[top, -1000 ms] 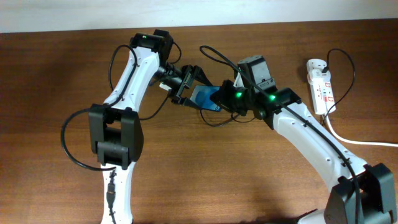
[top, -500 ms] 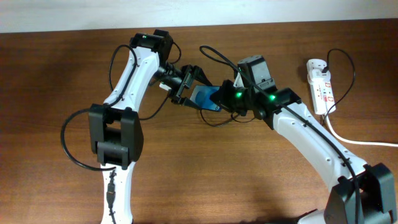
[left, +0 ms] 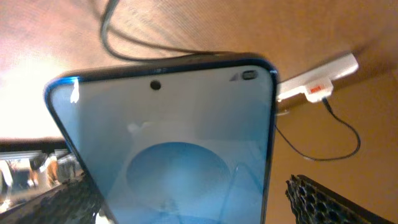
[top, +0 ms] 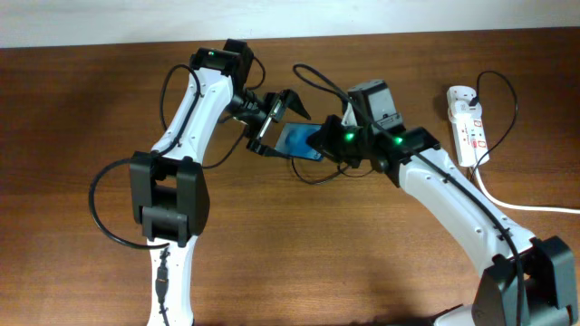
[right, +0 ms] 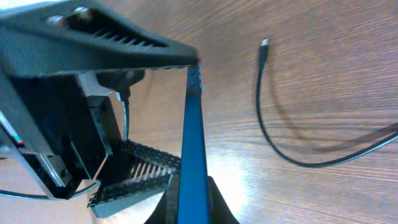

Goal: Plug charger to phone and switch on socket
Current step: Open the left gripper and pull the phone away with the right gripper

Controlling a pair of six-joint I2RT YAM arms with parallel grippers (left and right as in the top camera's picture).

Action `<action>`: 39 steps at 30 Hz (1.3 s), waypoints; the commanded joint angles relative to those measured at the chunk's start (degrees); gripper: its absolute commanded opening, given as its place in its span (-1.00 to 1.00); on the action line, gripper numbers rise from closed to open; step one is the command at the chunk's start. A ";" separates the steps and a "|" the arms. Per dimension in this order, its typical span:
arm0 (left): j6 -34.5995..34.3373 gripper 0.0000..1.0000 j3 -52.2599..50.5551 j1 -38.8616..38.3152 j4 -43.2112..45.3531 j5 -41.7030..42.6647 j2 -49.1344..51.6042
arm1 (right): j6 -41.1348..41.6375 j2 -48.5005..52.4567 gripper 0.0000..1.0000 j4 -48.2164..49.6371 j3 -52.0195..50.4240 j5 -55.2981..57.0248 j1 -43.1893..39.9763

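The phone [top: 299, 142], with its light-blue screen, is held off the table between the two arms. My right gripper [top: 328, 143] is shut on its right end; the right wrist view shows the phone [right: 194, 112] edge-on between the jaws [right: 193, 200]. My left gripper [top: 283, 129] is open, its fingers spread either side of the phone's left end without pinching it. The screen [left: 168, 143] fills the left wrist view. The charger cable [right: 273, 140] lies on the table with its plug tip [right: 264, 42] free. The socket [top: 468, 127] lies at the far right.
A thick white cord [top: 526, 206] runs from the socket to the right edge. The thin black cable loops behind and under the arms [top: 313, 80]. The socket also shows in the left wrist view [left: 318, 79]. The table is brown wood.
My left gripper's fingers have spread apart and let go of the phone's left end. The right gripper still holds the phone in about the same place.
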 commanded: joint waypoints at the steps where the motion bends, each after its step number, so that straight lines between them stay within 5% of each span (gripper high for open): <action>1: 7.17 0.98 1.18 -0.13 3.41 0.11 -0.35 | -0.68 -0.02 -0.92 -1.01 0.87 -2.08 -2.32; 10: 29.75 0.94 1.18 -0.13 15.43 6.25 -0.35 | -6.60 -0.02 -0.92 -3.78 0.87 -4.90 -7.96; 18: 40.11 0.99 1.18 1.42 15.13 8.92 -0.35 | -14.40 -0.85 -0.92 -6.27 0.85 -11.58 -15.76; 26: 51.01 1.00 1.18 4.39 15.06 15.04 -0.35 | -17.70 -16.92 -0.92 -4.00 -10.99 -13.53 -25.09; 32: 53.35 1.00 1.18 4.33 14.69 18.60 -0.35 | -3.78 -30.05 -0.92 18.45 -28.37 -15.67 -26.64; 39: 53.24 0.98 1.18 4.33 15.15 21.75 -0.35 | 21.09 -26.56 -0.92 33.35 -35.30 -1.36 -23.78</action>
